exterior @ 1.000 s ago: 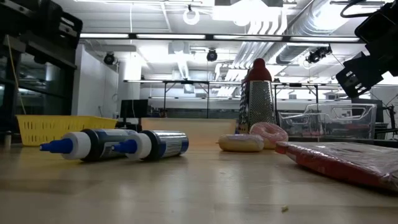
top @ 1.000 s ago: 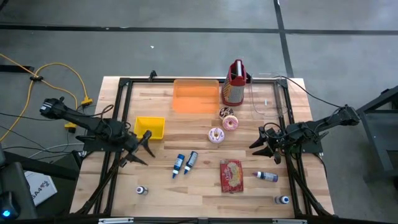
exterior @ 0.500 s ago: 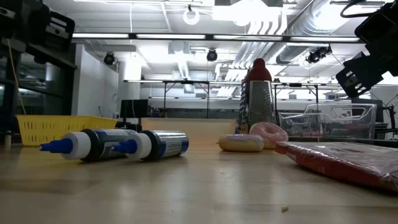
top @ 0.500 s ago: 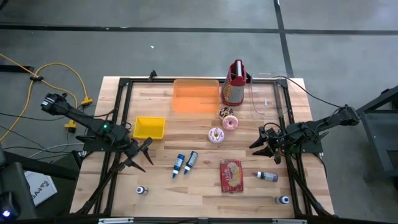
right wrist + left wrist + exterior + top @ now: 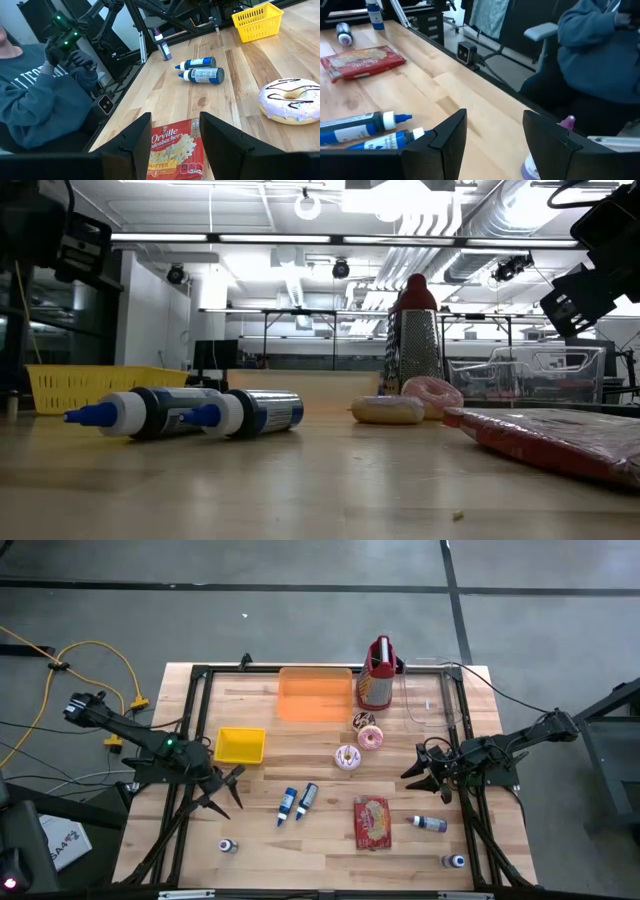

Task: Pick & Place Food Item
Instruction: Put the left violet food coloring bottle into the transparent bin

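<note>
Three donuts lie mid-table: a pink one (image 5: 371,738), a white one with dark stripes (image 5: 347,757) (image 5: 290,100) and a dark one (image 5: 364,721). Nearer the front lies a red popcorn packet (image 5: 371,822) (image 5: 172,150). My right gripper (image 5: 410,768) (image 5: 175,140) hangs open above the table, right of the donuts, pointing toward the packet. My left gripper (image 5: 232,788) (image 5: 492,135) hangs open near the yellow basket (image 5: 241,745), left of two blue-capped glue bottles (image 5: 297,802) (image 5: 360,130). Neither gripper has anything between its fingers.
An orange tray (image 5: 315,695), a metal grater with a red top (image 5: 376,675) and a clear box (image 5: 432,700) stand at the back. Small bottles (image 5: 227,846) (image 5: 430,824) (image 5: 455,861) lie near the front. A seated person in a blue sweatshirt (image 5: 600,45) is beyond the near edge.
My left gripper has swung a little toward the table's near edge and tipped slightly downward, staying open. The right arm and all objects have kept still.
</note>
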You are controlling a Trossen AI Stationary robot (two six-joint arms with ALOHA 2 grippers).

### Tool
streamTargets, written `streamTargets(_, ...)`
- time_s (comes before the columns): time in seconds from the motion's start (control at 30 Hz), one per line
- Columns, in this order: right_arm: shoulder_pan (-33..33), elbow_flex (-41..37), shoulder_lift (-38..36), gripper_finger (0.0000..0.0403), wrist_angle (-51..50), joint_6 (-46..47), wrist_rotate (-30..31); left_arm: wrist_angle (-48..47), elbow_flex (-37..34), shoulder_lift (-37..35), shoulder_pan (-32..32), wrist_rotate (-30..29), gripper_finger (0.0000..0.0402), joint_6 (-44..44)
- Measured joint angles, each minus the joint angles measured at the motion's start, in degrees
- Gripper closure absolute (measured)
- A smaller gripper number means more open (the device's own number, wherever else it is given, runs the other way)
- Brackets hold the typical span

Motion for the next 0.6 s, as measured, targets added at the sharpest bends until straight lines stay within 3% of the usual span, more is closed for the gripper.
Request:
streamTargets(0.2,0.0,0.0,0.0,0.025,0.0,0.0,0.0,-4.0,0.0,0.0,1.5,-1.3,0.0213,-0.2)
streamTargets(0.6,0.0,0.0,0.0,0.025,0.0,0.0,0.0,-4.0,0.5,-0.2,1.7,-9.4,0.0213,-18.8)
